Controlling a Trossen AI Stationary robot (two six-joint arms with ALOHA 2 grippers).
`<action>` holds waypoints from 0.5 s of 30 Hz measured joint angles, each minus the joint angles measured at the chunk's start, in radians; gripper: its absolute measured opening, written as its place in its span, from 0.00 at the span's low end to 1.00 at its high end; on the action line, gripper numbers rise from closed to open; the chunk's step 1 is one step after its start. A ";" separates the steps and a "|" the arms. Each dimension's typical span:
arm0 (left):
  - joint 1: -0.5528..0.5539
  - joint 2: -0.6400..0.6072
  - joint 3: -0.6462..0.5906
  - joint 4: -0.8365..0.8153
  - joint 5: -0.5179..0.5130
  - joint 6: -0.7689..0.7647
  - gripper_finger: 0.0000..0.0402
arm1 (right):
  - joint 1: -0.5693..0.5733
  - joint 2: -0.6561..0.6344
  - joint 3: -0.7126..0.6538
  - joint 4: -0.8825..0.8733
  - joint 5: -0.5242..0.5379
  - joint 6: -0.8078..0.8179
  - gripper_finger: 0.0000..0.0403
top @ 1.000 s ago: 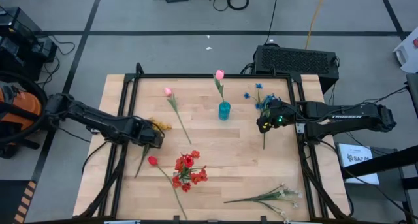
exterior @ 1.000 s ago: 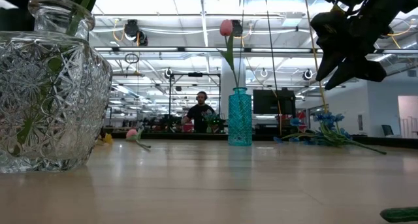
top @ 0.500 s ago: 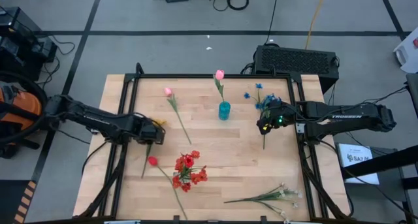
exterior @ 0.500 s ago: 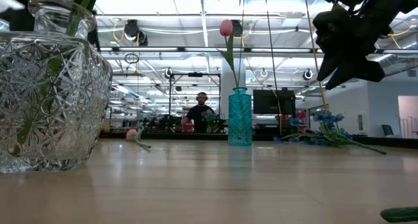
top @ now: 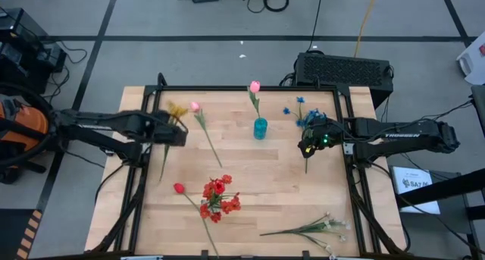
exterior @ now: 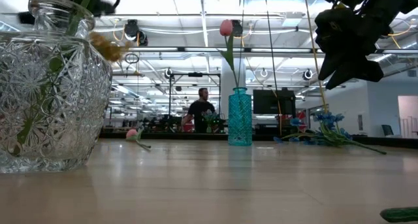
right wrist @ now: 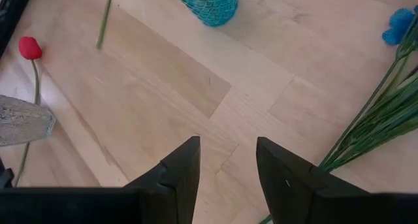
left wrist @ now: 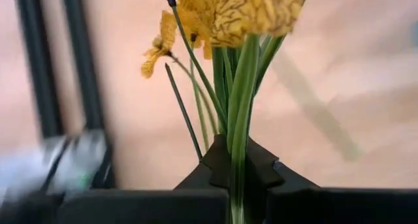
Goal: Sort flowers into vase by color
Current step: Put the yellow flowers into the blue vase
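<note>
light: even, bright, from overhead | low view: ceiling lamps (exterior: 132,29) glare, backlit; crystal vase (exterior: 46,87) close-up, soft & sparkly | left wrist view: yellow bunch (left wrist: 228,18) sharp, bkgd motion-blurred, faint stem shadow on table (left wrist: 366,87) | high view: left arm (top: 114,127) smeared | right wrist view: sharp, soft shadows

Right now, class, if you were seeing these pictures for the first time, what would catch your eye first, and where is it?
The yellow flower bunch stands out: the left hand is shut on its green stems, lifted near the table's left edge. At the centre back, a teal vase holds one pink tulip. The right hand hovers open beside the blue sprays on the right.
</note>
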 joint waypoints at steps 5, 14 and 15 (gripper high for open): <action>0.069 0.001 0.066 0.201 -0.247 0.379 0.02 | 0.000 0.000 0.000 0.002 0.009 0.036 0.35; 0.329 0.029 0.067 0.780 -0.022 1.089 0.02 | 0.000 0.000 0.000 0.002 0.009 0.190 0.35; 0.360 0.035 0.067 0.815 0.040 1.136 0.02 | 0.000 0.000 0.000 0.002 0.009 0.210 0.35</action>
